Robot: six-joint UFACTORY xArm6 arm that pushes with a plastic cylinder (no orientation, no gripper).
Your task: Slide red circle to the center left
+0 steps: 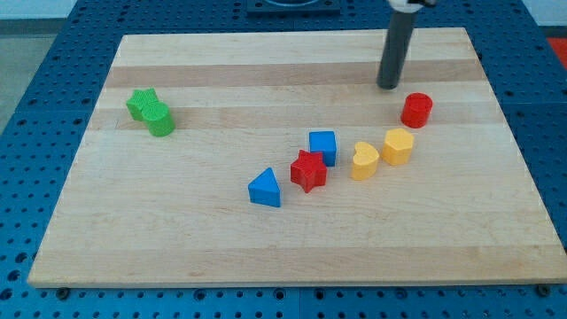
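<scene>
Item: red circle [416,110], on the bench [177,248] at the view's right, upper half, well apart from centre left.
End effector: bare rod, nothing to spread or pinch; my tip [388,86] sits just up-left of the circle, apart.
Progress: judged barely begun; whole leftward slide remains.

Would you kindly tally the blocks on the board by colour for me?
Green: 2, star and cylinder
Blue: 2, cube and triangle
Red: 2, circle and star
Yellow: 2, heart and pentagon-like block
Total: 8
</scene>
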